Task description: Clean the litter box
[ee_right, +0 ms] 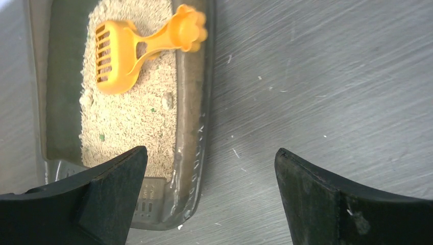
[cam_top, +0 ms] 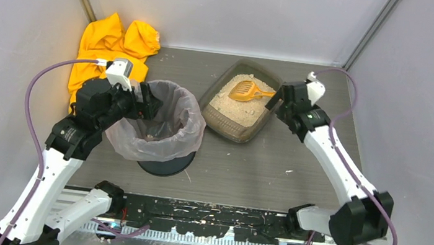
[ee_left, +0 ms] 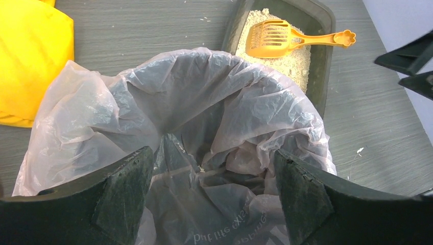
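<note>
The litter box (cam_top: 217,122) is a dark tray of beige litter at the back middle of the table, also in the left wrist view (ee_left: 320,48) and the right wrist view (ee_right: 195,107). An orange slotted scoop (cam_top: 248,91) (ee_left: 273,38) (ee_right: 118,58) lies on the litter, its paw-shaped handle resting on the box's right rim. My right gripper (cam_top: 272,99) (ee_right: 210,151) is open over the box's right rim, left finger above the litter, right finger above the table. My left gripper (cam_top: 149,103) (ee_left: 213,155) is open at the left rim of the bag-lined bin (cam_top: 161,125), holding nothing.
The round bin's clear liner (ee_left: 204,102) is crumpled and spreads over its rim, just left of the litter box. A yellow cloth (cam_top: 111,44) (ee_left: 30,56) lies in the back left corner. Litter grains are scattered on the grey table (ee_right: 316,92). Walls close in on three sides.
</note>
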